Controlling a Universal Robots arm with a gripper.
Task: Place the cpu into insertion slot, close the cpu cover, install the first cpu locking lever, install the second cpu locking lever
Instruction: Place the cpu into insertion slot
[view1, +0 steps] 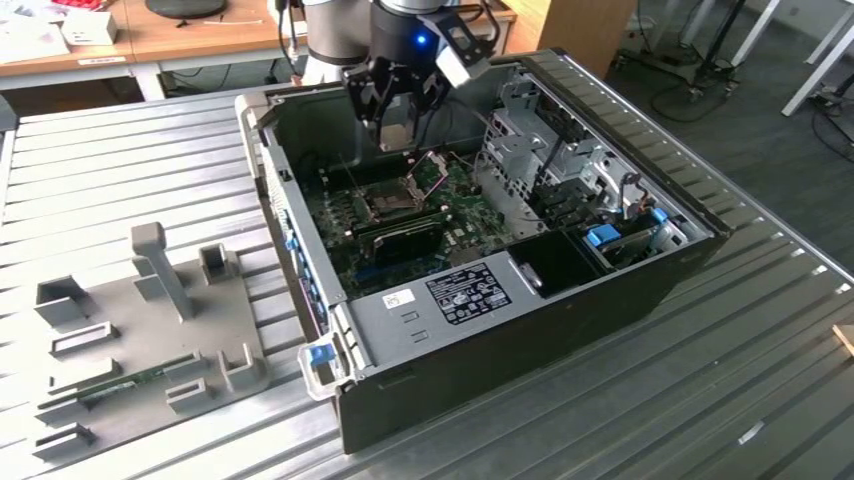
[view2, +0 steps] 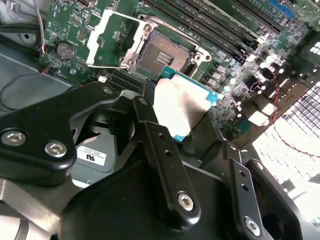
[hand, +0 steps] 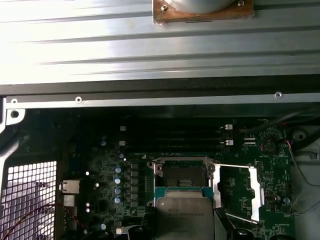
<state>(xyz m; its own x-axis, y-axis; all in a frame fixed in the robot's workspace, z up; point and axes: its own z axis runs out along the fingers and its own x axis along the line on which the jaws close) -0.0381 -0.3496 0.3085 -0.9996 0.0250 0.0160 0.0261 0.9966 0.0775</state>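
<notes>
On the exterior view's left, lying on the ribbed table (view1: 120, 180): a grey fixture plate (view1: 147, 330) with upright holders, well apart from the work. Further right, an open computer case (view1: 534, 340) with the green circuit board (view1: 461, 215) at its bottom. Above the board, hanging inside the case: the end effector (view1: 396, 140), clenched on the cpu (view2: 182, 102) by two opposite edges, silver top plain between the black fingers (view2: 160, 145) in the second wrist view. Close by the chip in both wrist views, apart from it: the insertion slot (hand: 182, 175), dark and bare in the middle, not yet filled. Beside the slot, swung back on its hinge and clear of the opening: the cpu cover (hand: 240, 192). Farther toward the exterior view's right, drive bays (view1: 587, 200) and cabling, not involved.

Step in hand, by judgement: bringing the chip over the socket, placement not yet done. To do it well: square the chip's edges to the black rim before descending. Lower straight and slowly, flat, never tilted. No sliding across the contacts. Let go only once seated level inside the rim. Mind the raised cover and the nearby memory sticks (view1: 400, 235) with the fingers.
</notes>
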